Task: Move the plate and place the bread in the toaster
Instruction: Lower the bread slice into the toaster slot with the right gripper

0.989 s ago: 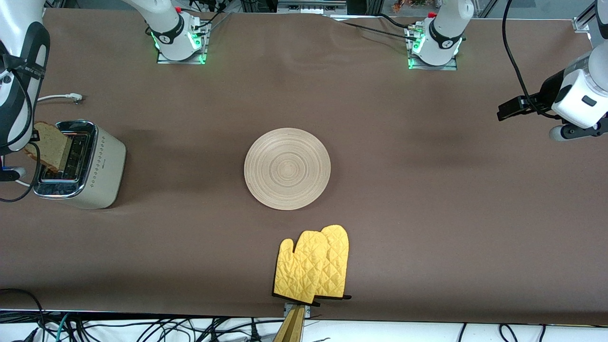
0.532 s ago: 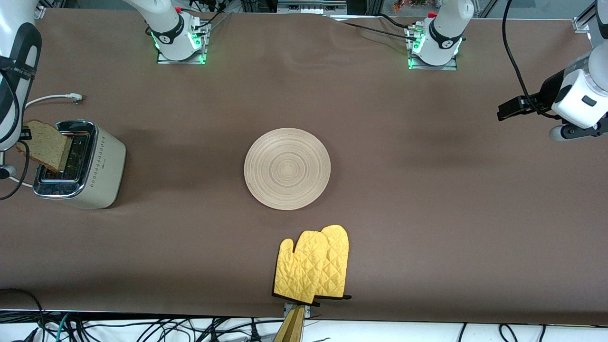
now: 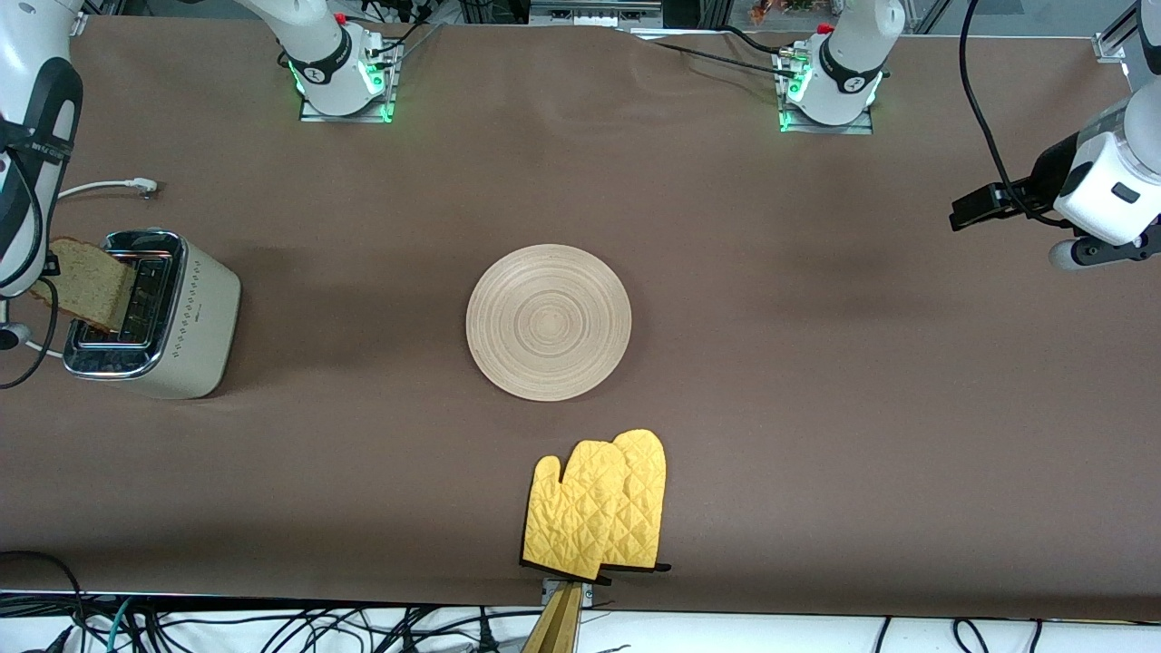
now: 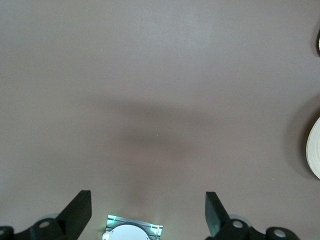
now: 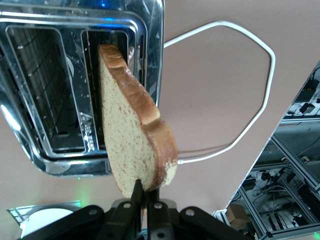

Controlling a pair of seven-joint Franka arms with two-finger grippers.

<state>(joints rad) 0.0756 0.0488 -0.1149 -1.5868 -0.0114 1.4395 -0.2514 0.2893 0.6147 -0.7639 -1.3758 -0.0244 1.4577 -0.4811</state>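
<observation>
1. While the plate point(image 3: 548, 322) already lies bare at mid-frame of the front view, the step in hand looks to be the second one: getting the bread point(image 3: 86, 283) into the toaster point(image 3: 154, 313).
2. At the left edge of the front view, the right gripper point(image 5: 141, 197) is clamped on the slice's outer crust. It hangs over the toaster's chrome top with the bread on edge and tilted, its free end over one of the two slots.
3. In the right wrist view the slice crosses the frame's middle, with the open slots at upper left and the white cord point(image 5: 250, 95) looping at right. Whether the bread has entered the slot, I cannot tell.
4. My judgement: the next move calls for squaring the slice with the slot, lowering it straight, and only then letting go. A tilted slice could catch on the chrome rim.
5. Below centre, a yellow oven mitt point(image 3: 599, 504) lies nearer the camera than the plate.
6. At the right edge, the left gripper point(image 4: 148, 212) waits over bare table, its fingers spread and holding nothing.
</observation>
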